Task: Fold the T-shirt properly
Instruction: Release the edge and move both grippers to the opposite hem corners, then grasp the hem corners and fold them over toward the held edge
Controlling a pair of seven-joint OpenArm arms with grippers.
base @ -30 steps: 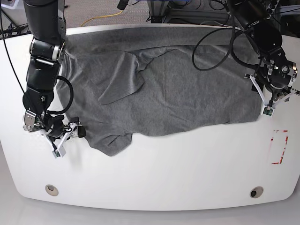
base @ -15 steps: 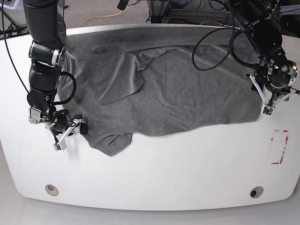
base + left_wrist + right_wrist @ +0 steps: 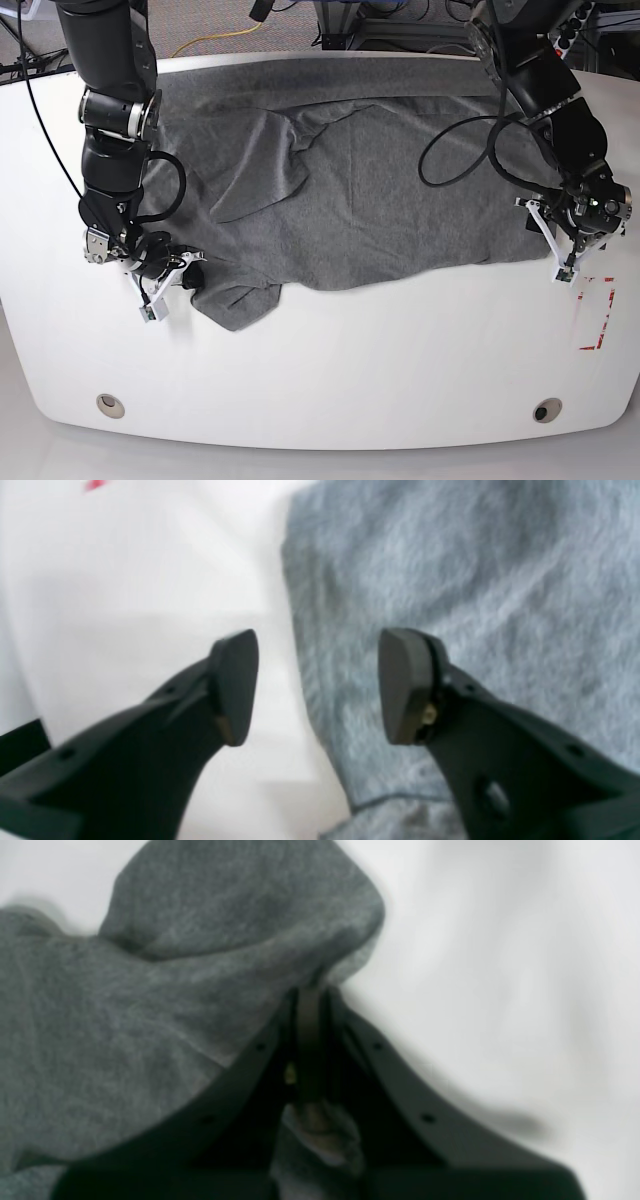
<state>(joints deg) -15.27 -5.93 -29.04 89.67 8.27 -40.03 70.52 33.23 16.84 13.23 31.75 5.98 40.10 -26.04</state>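
Folding barely begun: the grey T-shirt (image 3: 370,190) lies rumpled across the white table (image 3: 350,370). At eight o'clock the right gripper (image 3: 310,1005) pinches a sleeve; at three o'clock the left gripper (image 3: 317,685) hangs part open above the hem.

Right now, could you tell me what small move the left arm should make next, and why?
Probably lower the left claw to the plain heather-grey cotton T-shirt. Its jaws stand part open well above the shirt's edge on the white table, while the right claw is already shut on cloth.
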